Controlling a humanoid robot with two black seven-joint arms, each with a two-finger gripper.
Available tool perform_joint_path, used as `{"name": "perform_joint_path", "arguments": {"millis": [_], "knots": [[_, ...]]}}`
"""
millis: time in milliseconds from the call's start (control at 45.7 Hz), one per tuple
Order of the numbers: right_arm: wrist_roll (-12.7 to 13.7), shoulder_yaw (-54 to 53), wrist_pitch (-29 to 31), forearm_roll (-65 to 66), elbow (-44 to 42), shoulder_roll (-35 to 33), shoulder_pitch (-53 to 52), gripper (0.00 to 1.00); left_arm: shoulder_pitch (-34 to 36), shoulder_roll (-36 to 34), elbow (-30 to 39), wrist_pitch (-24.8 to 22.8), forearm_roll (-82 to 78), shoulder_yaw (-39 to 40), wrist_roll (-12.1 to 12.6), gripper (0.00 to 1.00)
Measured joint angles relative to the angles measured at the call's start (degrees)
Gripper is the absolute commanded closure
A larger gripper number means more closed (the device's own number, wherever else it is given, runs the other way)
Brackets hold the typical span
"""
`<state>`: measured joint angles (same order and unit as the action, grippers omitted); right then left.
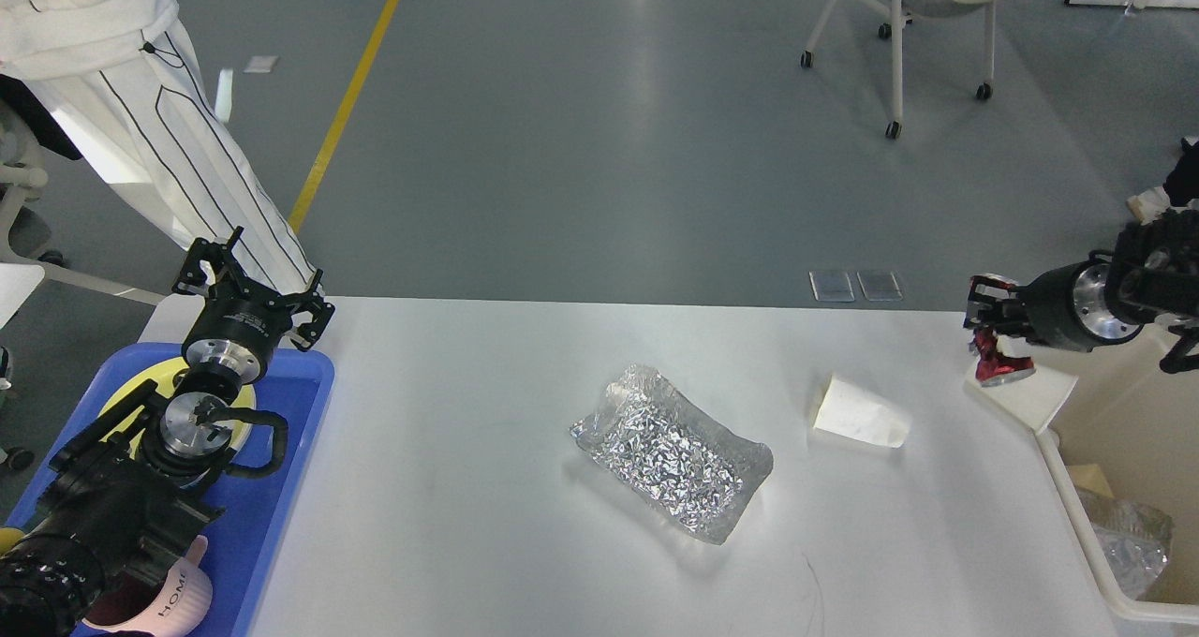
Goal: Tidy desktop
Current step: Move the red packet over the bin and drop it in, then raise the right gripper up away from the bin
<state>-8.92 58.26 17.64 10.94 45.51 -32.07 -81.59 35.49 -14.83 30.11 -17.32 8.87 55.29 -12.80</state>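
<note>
The white desktop (pixel 468 487) carries a crumpled silver foil bag (pixel 670 459) near its middle and a white paper cup (pixel 862 414) lying on its side to the right. A second paper cup (pixel 1030 395) rests across the cream bin's left rim. My right gripper (pixel 988 323) hovers over that cup at the table's far right, shut on a crumpled red foil wrapper (pixel 999 367) that hangs below it. My left gripper (pixel 251 286) is open and holds nothing, above the far edge of the blue tray (pixel 281 450).
The cream bin (pixel 1077 515) at the right edge holds a silver wrapper (pixel 1129 543) and brown paper. The blue tray holds a yellow plate (pixel 245 403) and a pink mug (pixel 178 595). A person in white (pixel 140 103) stands far left; a wheeled chair (pixel 899 47) stands behind.
</note>
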Motion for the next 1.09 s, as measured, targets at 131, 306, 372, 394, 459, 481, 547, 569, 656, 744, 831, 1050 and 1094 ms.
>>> {"name": "perform_joint_path", "arguments": {"millis": [131,306,372,394,459,481,547,569,656,744,831,1050,1094], "knots": [[0.03,-2.45,-5.93,-3.25,-12.64,-0.23,13.41,1.0,0.0,-0.01,-0.05,0.01,0.01,0.0,0.0,0.02],[0.22,-6.71,-9.72,-15.45,-34.33,5.19,32.29,1.0,0.0,-0.01,-0.05,0.01,0.0,0.0,0.0,0.02],[0.57,-7.24,-10.24,-18.66,-40.59,7.37,36.96,1.0,0.0,-0.01,-0.05,0.01,0.0,0.0,0.0,0.02],[0.7,-7.36,-10.36,-19.71,-42.53,8.0,38.52,1.0,0.0,-0.01,-0.05,0.01,0.0,0.0,0.0,0.02],[1.04,-7.6,-10.87,-21.92,-45.88,9.11,42.05,1.0,0.0,-0.02,-0.05,0.01,0.0,0.0,0.0,0.02],[1.07,-7.7,-11.11,-22.22,-46.26,9.24,42.56,1.0,0.0,-0.02,-0.06,0.01,0.01,0.0,0.0,0.02],[1.08,-8.19,-12.24,-22.57,-46.69,9.44,43.44,0.13,0.0,-0.02,-0.05,0.01,0.0,0.0,0.0,0.02],[1.09,-8.36,-12.6,-22.63,-46.76,9.48,43.71,0.0,0.0,-0.02,-0.05,0.01,0.01,0.0,0.0,0.02],[1.1,-9.04,-13.27,-22.7,-46.78,9.62,44.58,0.0,0.0,-0.02,-0.05,0.01,0.01,0.0,0.0,0.02],[1.09,-9.44,-13.31,-22.71,-46.75,9.65,45.08,0.0,0.0,-0.02,-0.05,0.01,0.0,0.0,-0.02,0.02],[1.09,-9.55,-13.31,-22.71,-46.68,9.66,45.44,0.0,0.01,-0.02,-0.05,0.01,0.01,0.0,-0.04,0.02],[1.05,-9.33,-13.21,-22.72,-46.86,10.62,43.52,0.0,0.02,-0.02,-0.05,0.01,0.0,-0.01,-0.04,0.02],[1.02,-9.28,-13.05,-22.72,-46.89,10.93,42.02,0.0,0.02,-0.02,-0.05,0.01,0.0,-0.01,-0.04,0.02]]}}
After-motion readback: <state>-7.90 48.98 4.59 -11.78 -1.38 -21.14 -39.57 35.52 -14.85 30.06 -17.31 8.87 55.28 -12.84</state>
